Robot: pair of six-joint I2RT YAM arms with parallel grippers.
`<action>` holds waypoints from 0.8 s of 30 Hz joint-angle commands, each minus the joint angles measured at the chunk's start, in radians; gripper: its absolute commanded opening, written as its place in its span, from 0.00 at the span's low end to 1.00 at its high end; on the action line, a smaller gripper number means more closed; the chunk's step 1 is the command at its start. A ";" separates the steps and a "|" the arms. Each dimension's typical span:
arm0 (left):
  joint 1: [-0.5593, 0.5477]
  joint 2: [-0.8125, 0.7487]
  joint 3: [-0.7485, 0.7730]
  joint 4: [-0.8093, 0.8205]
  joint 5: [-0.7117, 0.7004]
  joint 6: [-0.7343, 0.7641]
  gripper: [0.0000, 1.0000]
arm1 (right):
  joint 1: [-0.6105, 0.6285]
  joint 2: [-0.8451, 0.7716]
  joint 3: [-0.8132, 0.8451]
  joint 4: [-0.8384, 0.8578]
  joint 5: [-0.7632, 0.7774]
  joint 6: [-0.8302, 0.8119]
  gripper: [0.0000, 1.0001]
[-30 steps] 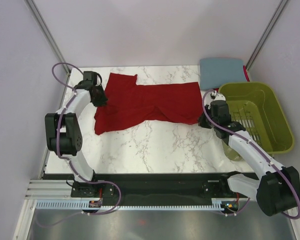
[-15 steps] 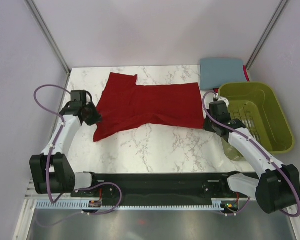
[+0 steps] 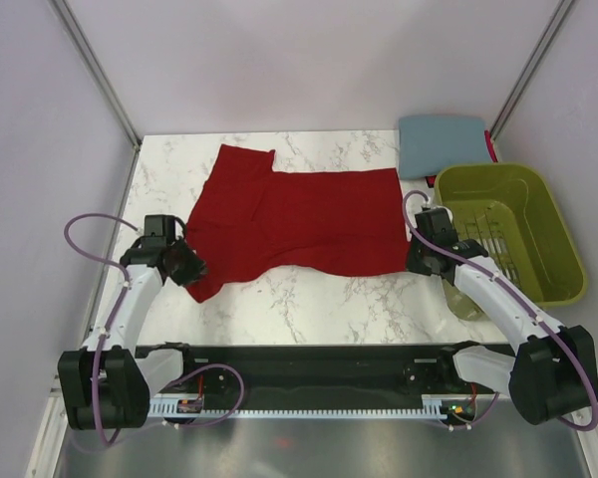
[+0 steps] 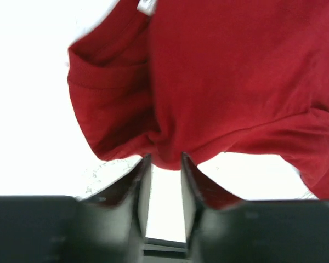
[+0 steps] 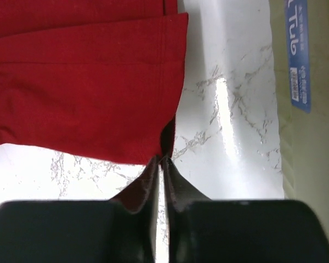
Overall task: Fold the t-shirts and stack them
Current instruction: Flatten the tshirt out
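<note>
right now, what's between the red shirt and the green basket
Bare marble table, with the right gripper at the red shirt's corner; right wrist view shows it.

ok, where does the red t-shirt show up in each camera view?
Top external: red t-shirt lies spread out mid-table, left of the green basket.
Left wrist: red t-shirt fills the top and right of the frame.
Right wrist: red t-shirt fills the upper left, with a hem corner near centre.
Shared landmark: the white marble table under the shirt.
</note>
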 commanded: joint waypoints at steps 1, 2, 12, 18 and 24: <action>0.003 -0.016 0.107 0.018 -0.018 0.108 0.38 | -0.001 -0.002 0.024 -0.038 -0.012 0.009 0.21; 0.002 -0.001 0.153 0.024 -0.027 0.136 0.40 | -0.001 -0.005 0.029 -0.049 -0.009 0.018 0.23; 0.030 0.444 0.370 0.152 0.013 0.388 0.48 | -0.003 -0.017 0.069 -0.034 -0.044 0.032 0.33; 0.083 0.562 0.393 0.275 0.030 0.342 0.52 | -0.001 -0.022 0.075 -0.017 -0.054 0.014 0.33; 0.099 0.691 0.466 0.294 0.042 0.339 0.44 | -0.001 -0.009 0.078 -0.007 -0.057 0.012 0.32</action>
